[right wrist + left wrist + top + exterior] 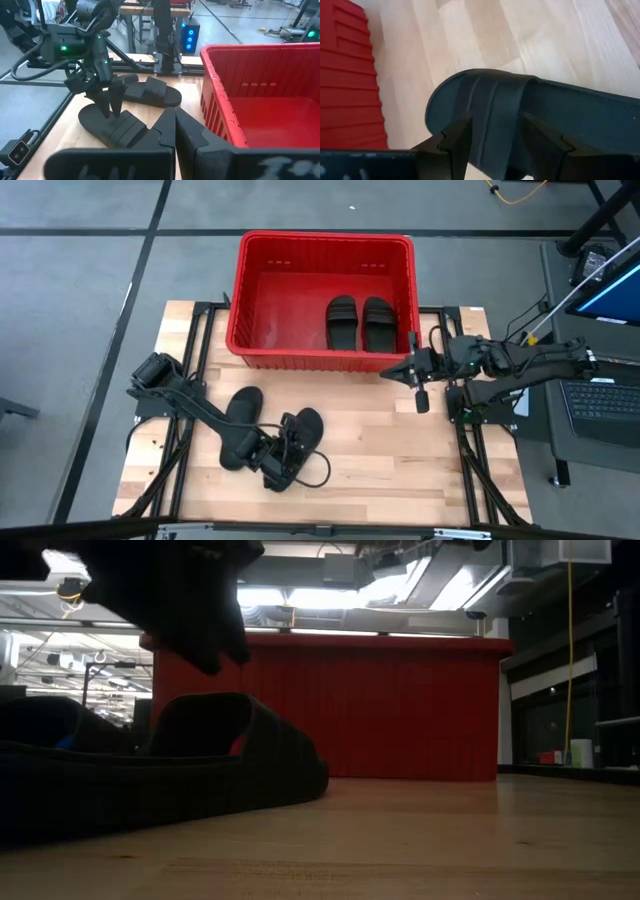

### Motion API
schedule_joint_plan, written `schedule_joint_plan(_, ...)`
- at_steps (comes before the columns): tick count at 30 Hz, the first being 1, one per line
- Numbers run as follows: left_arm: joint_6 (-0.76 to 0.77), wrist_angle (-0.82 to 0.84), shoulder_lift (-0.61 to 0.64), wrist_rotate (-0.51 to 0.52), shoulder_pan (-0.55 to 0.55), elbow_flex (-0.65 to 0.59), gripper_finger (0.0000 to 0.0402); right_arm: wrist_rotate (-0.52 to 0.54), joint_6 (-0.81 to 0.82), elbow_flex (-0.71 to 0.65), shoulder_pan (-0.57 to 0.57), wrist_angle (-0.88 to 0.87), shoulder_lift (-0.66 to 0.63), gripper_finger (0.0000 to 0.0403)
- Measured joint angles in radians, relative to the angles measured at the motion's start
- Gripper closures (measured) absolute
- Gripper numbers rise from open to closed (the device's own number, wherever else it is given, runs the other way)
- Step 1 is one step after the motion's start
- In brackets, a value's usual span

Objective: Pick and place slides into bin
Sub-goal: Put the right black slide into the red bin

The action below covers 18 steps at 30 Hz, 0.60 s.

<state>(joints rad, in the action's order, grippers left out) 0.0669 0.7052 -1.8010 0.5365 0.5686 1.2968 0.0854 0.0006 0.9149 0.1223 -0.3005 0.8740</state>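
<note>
The big red bin (323, 300) sits at the far edge of the wooden table (400, 460). Two black slides (360, 323) lie side by side inside it, near its right wall. They rest flat on the bin floor.

Two more slides are still out on the table. One slide (241, 408) lies on the left side. The other slide (303, 430) lies just right of it, under the left gripper (291, 442).

The left gripper is low over that slide. Its two fingers (451, 145) are spread wide, one on each side of the wide strap. They have not squeezed it.

The right gripper (407, 369) hangs by the bin's near right corner. Its fingers are pressed together and hold nothing.

The high view is the only one that shows the pair inside the bin. The low view shows just the bin's red wall behind a slide (160, 775) lying close up. The left wrist view shows the strap between the fingers. The right wrist view shows the left gripper (109, 102) poking down at the slide (112, 126), with the other slide (147, 94) behind.
</note>
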Motion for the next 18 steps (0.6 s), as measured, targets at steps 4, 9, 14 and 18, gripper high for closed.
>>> schedule_joint_plan(4, 0.014, -0.010, -0.022, -0.012, 0.008, 0.000, 0.0243, 0.000, 0.000, -0.020, 0.000, 0.002, -0.031, 0.0400)
schedule_joint_plan(9, 0.018, -0.014, -0.054, 0.000, 0.020, 0.000, 0.0241, 0.001, -0.005, -0.021, 0.000, 0.002, -0.041, 0.0400)
schedule_joint_plan(14, 0.065, -0.003, -0.093, 0.016, 0.021, 0.000, 0.0243, 0.001, -0.006, -0.021, 0.000, 0.002, -0.042, 0.0400)
schedule_joint_plan(18, 0.095, 0.002, -0.098, 0.116, 0.019, 0.000, 0.0250, 0.001, -0.004, -0.021, 0.000, 0.002, -0.042, 0.0400)
